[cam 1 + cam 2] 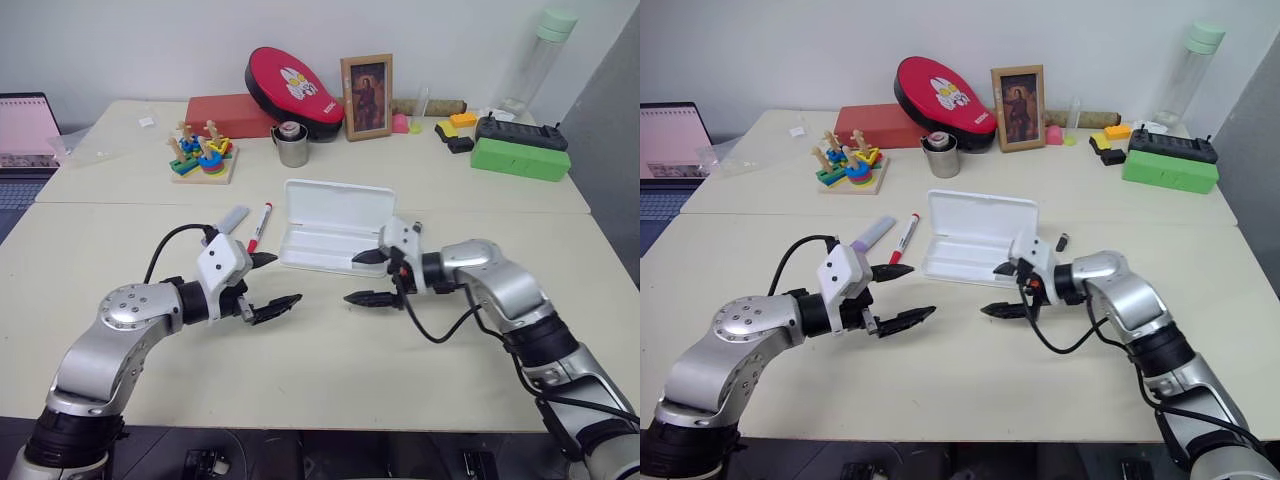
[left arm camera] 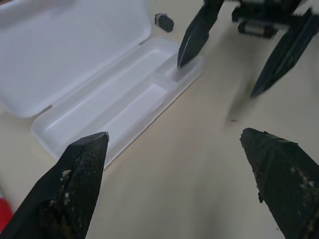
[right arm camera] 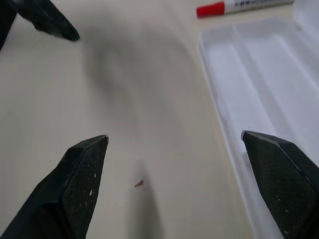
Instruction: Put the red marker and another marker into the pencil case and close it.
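The left gripper (image 1: 268, 284) hangs over bare table with its jaws wide apart and nothing between them, aimed toward the middle, probably because nothing has been picked up yet; just beyond it the lilac marker (image 1: 233, 218) and the red marker (image 1: 259, 226) lie side by side on the table, just left of the pencil case (image 1: 335, 227), within easy reach of that arm; the case lies open with its lid tipped back and its tray empty, ready to take both; the right gripper (image 1: 366, 277), likewise spread and empty, hovers at the case's near right corner, perhaps to steady it.
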Controlling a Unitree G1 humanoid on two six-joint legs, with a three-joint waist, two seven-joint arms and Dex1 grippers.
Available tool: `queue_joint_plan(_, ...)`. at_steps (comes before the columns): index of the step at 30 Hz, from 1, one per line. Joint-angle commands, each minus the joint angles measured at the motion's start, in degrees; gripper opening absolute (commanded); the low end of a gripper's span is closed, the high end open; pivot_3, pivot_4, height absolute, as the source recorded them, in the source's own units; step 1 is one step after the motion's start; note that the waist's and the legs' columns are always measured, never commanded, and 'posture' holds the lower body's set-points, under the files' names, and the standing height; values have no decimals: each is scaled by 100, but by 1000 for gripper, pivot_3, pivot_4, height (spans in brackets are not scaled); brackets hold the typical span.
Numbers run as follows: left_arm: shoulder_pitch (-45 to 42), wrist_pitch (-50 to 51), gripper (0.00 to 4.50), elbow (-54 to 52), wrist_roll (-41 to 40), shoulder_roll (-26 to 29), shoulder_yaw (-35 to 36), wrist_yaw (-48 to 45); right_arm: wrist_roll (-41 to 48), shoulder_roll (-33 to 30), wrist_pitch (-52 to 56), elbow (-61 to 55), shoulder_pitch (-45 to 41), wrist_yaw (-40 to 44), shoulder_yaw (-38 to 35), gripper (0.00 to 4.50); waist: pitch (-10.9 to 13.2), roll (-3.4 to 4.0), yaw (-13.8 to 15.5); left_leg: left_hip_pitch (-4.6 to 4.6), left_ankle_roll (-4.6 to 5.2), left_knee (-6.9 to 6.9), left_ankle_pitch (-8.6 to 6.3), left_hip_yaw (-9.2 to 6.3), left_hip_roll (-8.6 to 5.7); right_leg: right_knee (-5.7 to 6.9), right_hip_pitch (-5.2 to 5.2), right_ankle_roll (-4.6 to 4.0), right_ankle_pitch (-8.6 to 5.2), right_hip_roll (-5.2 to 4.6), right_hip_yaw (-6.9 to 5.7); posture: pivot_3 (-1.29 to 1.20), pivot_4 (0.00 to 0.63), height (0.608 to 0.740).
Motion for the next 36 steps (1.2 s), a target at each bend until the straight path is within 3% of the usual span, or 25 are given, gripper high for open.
queue_joint_plan(1,-167,-51,4500,-192,-232,-123,91,-22,-475,51,-444,515,-199,46,186,4480,-1,0,-3,1,0,1,0,0,0,0,1,0,0,0,0,0,150,740)
queue_joint_plan(8,-41,-41,4500,-240,-372,-154,288,21,-149,227,-292,350,-335,313,-245,4480,-2,-1,-18,8,0,1,0,-7,0,4,7,0,0,3,-1,0,150,740)
queue_joint_plan(13,-58,-46,4500,-275,-539,-291,450,147,-542,184,-421,729,-389,277,-60,4480,-2,-2,-9,10,0,2,0,-10,0,4,12,0,0,3,-4,0,150,740)
queue_joint_plan(21,-254,54,4500,-275,-866,-523,613,373,-857,488,-555,1232,-602,155,-15,3009,-2,-1,-13,16,0,2,0,-11,0,5,17,0,0,3,-4,0,150,740)
queue_joint_plan(32,-339,163,4500,-321,-1059,-528,660,512,-991,637,-776,1509,-709,165,-121,339,-2,-1,-22,20,0,2,0,-12,0,5,22,0,0,4,-5,0,150,740)
queue_joint_plan(34,-352,165,4500,-318,-1065,-521,653,532,-997,642,-800,1522,-709,175,-130,45,-2,-1,-22,20,0,2,0,-12,0,5,22,0,0,4,-5,0,150,740)
queue_joint_plan(36,-364,163,4500,-315,-1068,-513,644,552,-999,644,-821,1522,-703,183,-137,45,-2,-1,-22,21,0,2,0,-12,0,5,23,0,0,4,-5,0,150,740)
